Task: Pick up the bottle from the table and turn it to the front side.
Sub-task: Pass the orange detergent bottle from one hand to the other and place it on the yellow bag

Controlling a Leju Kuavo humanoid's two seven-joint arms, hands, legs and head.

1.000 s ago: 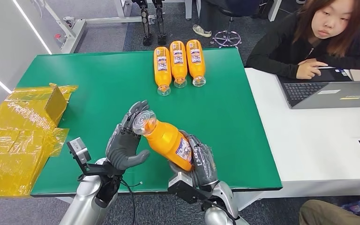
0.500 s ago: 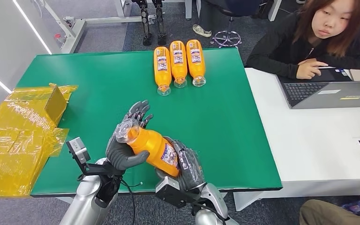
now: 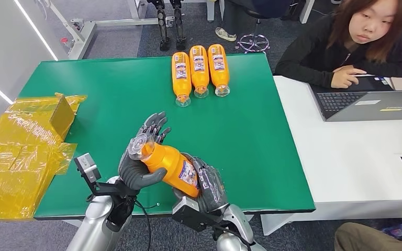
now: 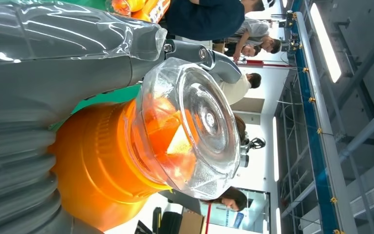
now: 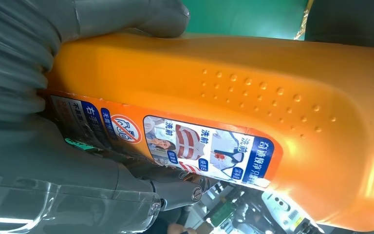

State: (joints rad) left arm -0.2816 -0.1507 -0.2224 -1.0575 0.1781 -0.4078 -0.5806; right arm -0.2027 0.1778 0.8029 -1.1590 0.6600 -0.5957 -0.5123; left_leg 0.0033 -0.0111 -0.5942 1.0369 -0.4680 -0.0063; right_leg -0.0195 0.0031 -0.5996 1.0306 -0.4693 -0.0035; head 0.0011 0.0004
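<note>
Green table (image 3: 110,99): orange bottle (image 3: 170,164) held above near edge, gripped by right hand (image 3: 209,183).

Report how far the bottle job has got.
Done: the orange bottle is lifted off the green table. In hand: the right hand grips its body, the left hand is open at the clear-capped end. Left: finishing the turn; the label faces sideways, so the front is unconfirmed. Three other bottles lie at the table's far edge.

orange bottle (image 3: 170,164), green table (image 3: 110,99).
</note>
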